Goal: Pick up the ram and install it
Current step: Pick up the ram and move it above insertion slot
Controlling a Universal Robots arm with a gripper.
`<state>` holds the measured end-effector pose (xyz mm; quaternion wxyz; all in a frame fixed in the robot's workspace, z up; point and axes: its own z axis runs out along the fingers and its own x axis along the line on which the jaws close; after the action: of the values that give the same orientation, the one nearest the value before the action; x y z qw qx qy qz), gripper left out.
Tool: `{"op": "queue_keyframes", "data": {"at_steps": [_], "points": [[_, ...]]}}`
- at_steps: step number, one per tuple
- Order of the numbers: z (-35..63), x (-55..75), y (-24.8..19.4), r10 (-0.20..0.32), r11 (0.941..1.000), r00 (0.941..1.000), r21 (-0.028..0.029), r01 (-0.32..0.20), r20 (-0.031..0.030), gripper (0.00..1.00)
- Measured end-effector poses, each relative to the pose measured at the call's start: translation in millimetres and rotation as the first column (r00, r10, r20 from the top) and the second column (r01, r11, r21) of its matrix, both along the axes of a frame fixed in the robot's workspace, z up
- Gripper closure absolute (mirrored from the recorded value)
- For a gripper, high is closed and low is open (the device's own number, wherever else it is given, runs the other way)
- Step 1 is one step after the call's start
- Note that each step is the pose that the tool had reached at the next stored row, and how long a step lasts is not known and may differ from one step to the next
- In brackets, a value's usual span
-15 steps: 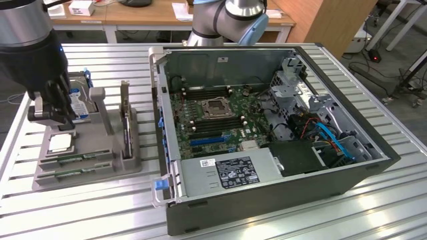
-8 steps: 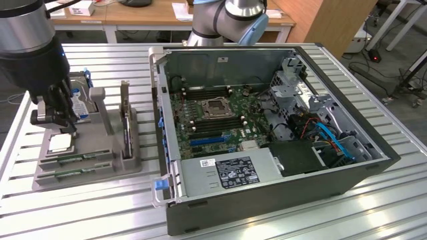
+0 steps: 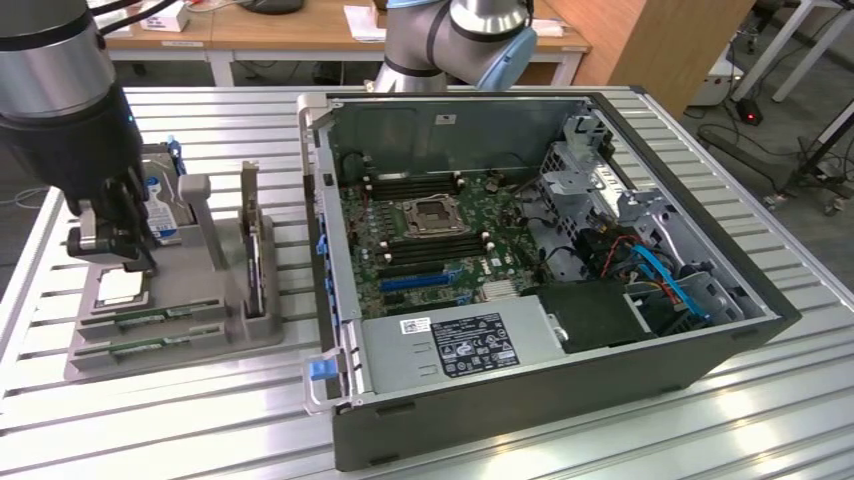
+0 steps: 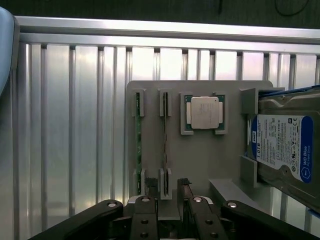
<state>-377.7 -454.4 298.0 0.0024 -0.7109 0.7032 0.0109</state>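
Note:
Two green ram sticks stand on edge in slots of a grey fixture (image 4: 200,160): one ram (image 4: 164,142) lies in line with my fingers, the other ram (image 4: 138,142) is one slot over. In the exterior view they lie at the fixture's near end (image 3: 154,318). My gripper (image 4: 169,192) hovers over the fixture with its jaws open and nothing between them; its fingertips (image 4: 152,192) stand either side of the nearer stick's end. The exterior view has the gripper (image 3: 114,258) low over the fixture, at that view's left. The open computer case (image 3: 667,360) shows its motherboard (image 3: 427,225).
On the fixture also sit a silver processor chip (image 4: 204,112), a blue-labelled hard drive (image 4: 285,145) and an upright dark expansion card (image 3: 250,240). The slatted metal table (image 3: 160,420) carries it all. A power supply (image 3: 454,340) fills the case's near corner.

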Motion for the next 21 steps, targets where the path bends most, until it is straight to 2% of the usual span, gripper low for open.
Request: {"op": "queue_keyframes", "data": {"at_steps": [6, 21], "points": [[-7.0, -0.1, 0.0, 0.002, 1.0, 1.0, 0.0, -0.002, 0.0, 0.71], [-32.4, -0.1, 0.0, 0.007, 1.0, 1.0, 0.0, -0.007, 0.0, 0.71]]}}
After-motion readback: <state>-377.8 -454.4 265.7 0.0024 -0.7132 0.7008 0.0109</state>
